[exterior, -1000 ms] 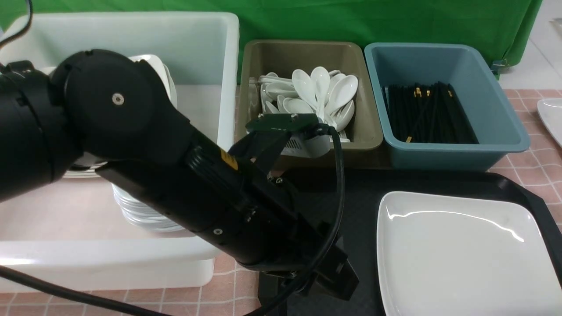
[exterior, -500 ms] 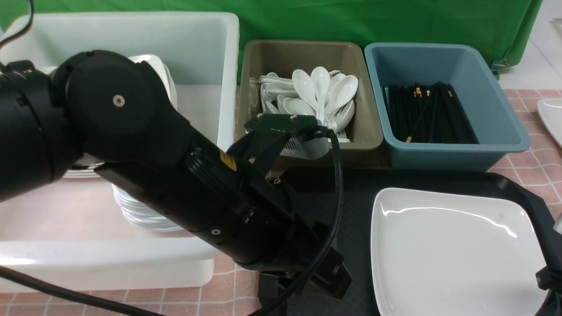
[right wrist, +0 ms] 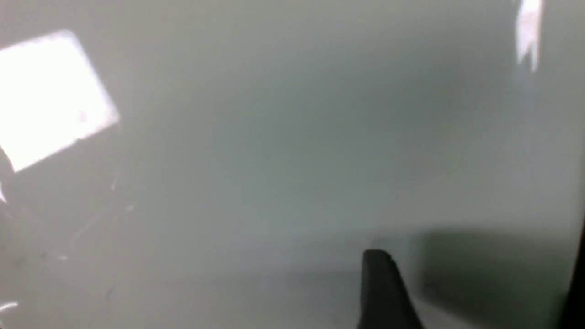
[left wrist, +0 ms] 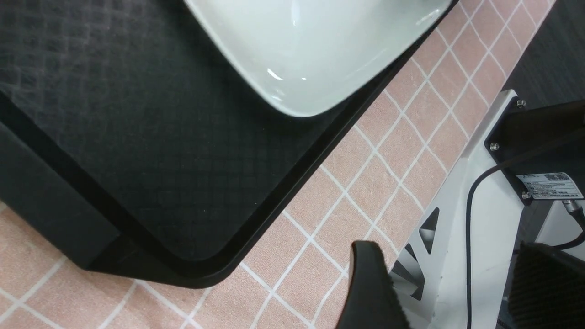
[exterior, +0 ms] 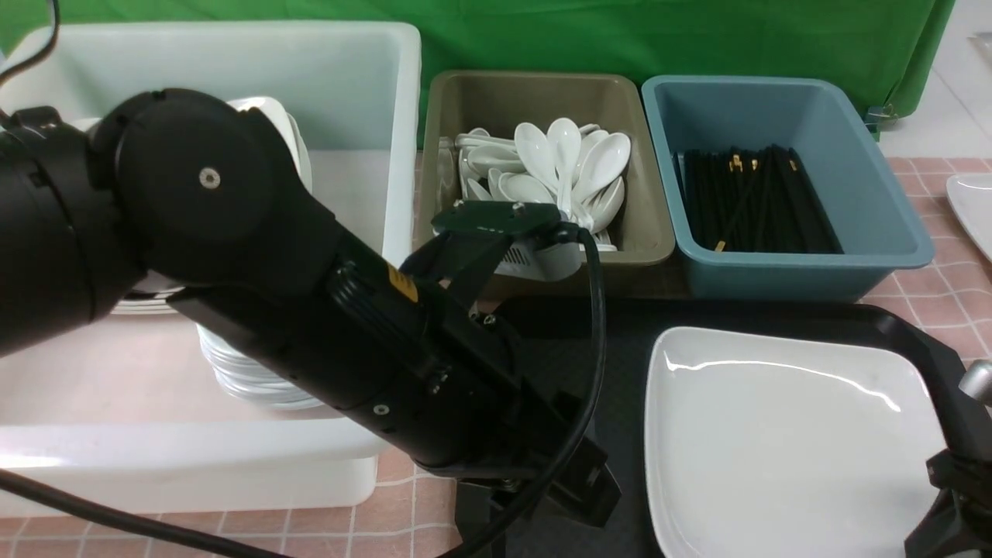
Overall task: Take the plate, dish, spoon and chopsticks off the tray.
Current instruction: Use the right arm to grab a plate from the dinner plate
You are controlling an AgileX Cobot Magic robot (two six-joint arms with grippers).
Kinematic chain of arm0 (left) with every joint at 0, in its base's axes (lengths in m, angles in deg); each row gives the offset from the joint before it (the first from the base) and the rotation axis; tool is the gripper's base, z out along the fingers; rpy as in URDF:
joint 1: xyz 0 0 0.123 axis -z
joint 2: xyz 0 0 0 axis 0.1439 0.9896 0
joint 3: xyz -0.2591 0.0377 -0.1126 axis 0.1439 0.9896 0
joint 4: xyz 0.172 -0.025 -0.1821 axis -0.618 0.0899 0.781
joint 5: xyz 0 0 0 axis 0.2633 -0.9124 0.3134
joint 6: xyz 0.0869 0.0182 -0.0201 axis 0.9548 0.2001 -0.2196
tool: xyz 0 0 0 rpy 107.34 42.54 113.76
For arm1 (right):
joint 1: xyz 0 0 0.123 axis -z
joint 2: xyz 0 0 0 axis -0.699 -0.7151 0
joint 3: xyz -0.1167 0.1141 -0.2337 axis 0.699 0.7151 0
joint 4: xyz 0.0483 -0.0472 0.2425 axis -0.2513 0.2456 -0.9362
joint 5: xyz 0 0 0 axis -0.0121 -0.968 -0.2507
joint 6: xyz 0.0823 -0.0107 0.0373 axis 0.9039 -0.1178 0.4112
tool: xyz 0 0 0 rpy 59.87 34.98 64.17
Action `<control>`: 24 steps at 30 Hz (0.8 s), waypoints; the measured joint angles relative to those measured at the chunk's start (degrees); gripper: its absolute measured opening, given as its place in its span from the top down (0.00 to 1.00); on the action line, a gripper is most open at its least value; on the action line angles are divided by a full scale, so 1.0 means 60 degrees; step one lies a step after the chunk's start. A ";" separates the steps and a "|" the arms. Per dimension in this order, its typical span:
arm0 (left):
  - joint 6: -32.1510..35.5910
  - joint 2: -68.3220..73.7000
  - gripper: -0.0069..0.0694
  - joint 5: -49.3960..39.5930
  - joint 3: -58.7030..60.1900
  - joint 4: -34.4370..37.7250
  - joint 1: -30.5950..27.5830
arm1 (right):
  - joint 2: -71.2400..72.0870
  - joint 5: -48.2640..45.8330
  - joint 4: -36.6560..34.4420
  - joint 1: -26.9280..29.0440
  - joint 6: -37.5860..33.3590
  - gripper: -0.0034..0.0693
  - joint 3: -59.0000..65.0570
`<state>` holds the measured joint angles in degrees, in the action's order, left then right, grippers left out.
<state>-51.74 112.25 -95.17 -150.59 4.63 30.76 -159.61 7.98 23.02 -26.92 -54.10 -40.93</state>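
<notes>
The left arm (exterior: 310, 333) hides much of the tray (exterior: 775, 314), and the plate (exterior: 775, 442) runs off-frame.

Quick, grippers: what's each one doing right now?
Left gripper: open, empty, beside the tray's corner.
Right gripper: at the plate's right edge; open, not yet gripping.

No lettering can be read anywhere in the scene. A small yellow sticker (exterior: 403, 284) on the black forearm of the robot's left arm (exterior: 256, 279) carries marks too small to make out. The white printed label (left wrist: 550, 185) on a black box (left wrist: 534, 137), fixed to the white metal frame (left wrist: 480, 228), shows only blurred lines of fine print.
</notes>
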 joint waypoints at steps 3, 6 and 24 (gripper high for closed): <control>0.0000 0.0000 0.42 0.0033 0.0000 -0.0075 0.0000 | -0.0108 0.0071 -0.0261 0.0000 -0.0249 0.61 0.0000; 0.0000 0.0000 0.42 0.0002 -0.0090 -0.0306 0.0000 | -0.0137 0.0054 -0.0566 0.0000 -0.0392 0.66 0.0000; -0.1290 -0.0040 0.75 -0.2192 -0.2743 -0.3659 0.0000 | 0.2208 -0.1090 -0.0503 0.0000 -0.0624 0.78 -0.0011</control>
<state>-59.48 112.01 -108.33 -167.05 -17.33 30.76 -146.36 1.44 20.00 -26.92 -57.85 -41.00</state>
